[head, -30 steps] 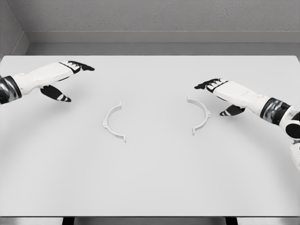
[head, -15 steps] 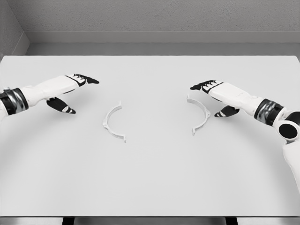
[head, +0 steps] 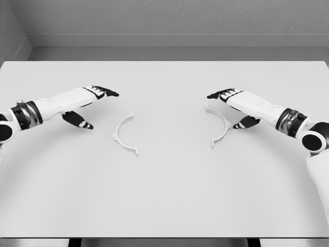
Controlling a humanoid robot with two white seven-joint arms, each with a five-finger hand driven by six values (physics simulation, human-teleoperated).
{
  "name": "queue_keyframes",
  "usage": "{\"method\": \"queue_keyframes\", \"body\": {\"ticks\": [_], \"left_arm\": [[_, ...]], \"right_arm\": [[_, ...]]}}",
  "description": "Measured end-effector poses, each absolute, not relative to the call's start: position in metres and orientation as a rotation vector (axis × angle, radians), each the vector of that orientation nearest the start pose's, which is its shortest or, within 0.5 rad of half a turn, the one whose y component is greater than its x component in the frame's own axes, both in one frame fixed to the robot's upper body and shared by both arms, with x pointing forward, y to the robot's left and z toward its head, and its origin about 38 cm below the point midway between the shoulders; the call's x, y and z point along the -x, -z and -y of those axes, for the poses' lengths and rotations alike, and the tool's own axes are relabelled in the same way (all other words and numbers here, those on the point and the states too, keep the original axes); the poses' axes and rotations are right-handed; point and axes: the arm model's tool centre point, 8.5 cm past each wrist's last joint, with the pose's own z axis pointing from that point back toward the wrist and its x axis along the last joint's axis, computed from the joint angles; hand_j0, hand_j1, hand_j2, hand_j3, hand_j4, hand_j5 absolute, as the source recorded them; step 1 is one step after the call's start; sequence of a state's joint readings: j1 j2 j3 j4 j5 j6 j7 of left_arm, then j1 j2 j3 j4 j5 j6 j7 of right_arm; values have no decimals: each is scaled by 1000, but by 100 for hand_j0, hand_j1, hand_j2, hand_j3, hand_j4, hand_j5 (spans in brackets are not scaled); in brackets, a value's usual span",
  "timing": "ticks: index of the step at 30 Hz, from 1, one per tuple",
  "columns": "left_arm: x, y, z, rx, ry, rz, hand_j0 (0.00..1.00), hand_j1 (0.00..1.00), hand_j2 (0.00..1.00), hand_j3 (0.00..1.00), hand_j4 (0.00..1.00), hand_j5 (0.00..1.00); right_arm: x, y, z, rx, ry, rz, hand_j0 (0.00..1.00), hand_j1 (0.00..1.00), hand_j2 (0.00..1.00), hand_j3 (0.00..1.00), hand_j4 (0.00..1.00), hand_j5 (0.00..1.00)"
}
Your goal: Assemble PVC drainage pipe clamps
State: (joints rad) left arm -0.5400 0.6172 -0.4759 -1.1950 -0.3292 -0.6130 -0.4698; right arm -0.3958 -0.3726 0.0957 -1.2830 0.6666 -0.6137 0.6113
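Two white half-ring clamp pieces sit flat on the white table, well apart. The left clamp half lies around 9 o'clock from the table's middle, open side facing right. The right clamp half is at about 3 o'clock, open side facing left. The left hand hovers near its piece at roughly 10 o'clock from it, fingers stretched out, thumb hanging below, gripping nothing. The right hand is right over the upper end of its piece, fingers also extended and empty, thumb down just beside the arc.
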Motion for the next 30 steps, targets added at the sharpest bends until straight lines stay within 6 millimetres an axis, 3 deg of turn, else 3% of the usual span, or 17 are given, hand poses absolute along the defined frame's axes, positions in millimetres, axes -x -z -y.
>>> {"method": "queue_keyframes", "body": {"ticks": [26,30], "left_arm": [[-447,-134,-269,-176,1721,1564,100,100,100,100,100,100],[-446,-132,-264,-167,1722,1567,100,100,100,100,100,100]], "right_arm": [[-456,-133,271,360,-1672,1495,99,99,99,99,99,99],[-463,-141,268,370,-1669,1511,99,99,99,99,99,99]]}}
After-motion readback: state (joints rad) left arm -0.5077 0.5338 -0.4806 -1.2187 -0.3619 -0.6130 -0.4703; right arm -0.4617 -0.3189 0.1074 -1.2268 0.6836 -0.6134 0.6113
